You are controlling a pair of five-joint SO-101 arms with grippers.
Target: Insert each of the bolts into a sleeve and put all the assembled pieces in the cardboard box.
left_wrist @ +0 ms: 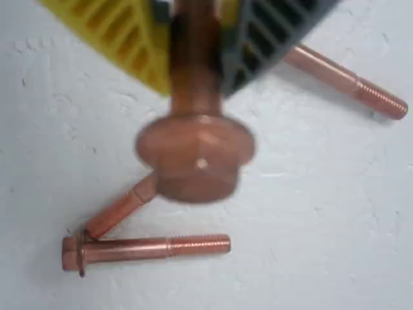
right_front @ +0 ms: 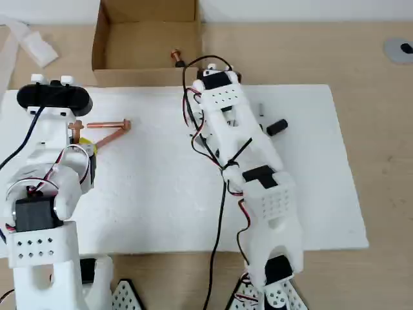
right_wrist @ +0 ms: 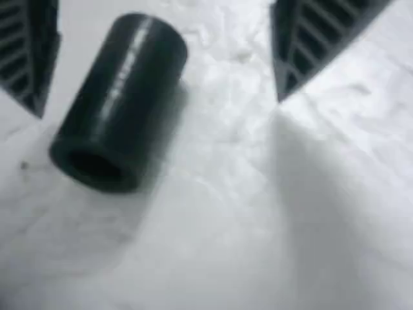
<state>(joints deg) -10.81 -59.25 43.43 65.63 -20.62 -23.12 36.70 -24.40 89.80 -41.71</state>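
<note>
My left gripper point(left_wrist: 193, 77) is shut on a copper bolt point(left_wrist: 193, 152), its flanged head pointing at the camera, just above the white mat. In the high view this gripper point(right_front: 80, 132) hangs at the mat's left. Under it lie three loose bolts: one flat point(left_wrist: 145, 248), one slanted point(left_wrist: 116, 210) and one farther off point(left_wrist: 345, 81). My right gripper point(right_wrist: 161, 103) is open low over the mat, with a black sleeve point(right_wrist: 119, 103) lying on its side between the fingers, touching neither. The cardboard box point(right_front: 103, 45) stands at the back, holding a bolt with a dark piece point(right_front: 176, 57).
The right arm point(right_front: 239, 129) stretches across the middle of the white mat point(right_front: 148, 206). The black sleeve point(right_front: 277, 126) lies on the mat to its right. Cables trail along that arm. A white strip point(right_front: 32, 42) lies at the back left.
</note>
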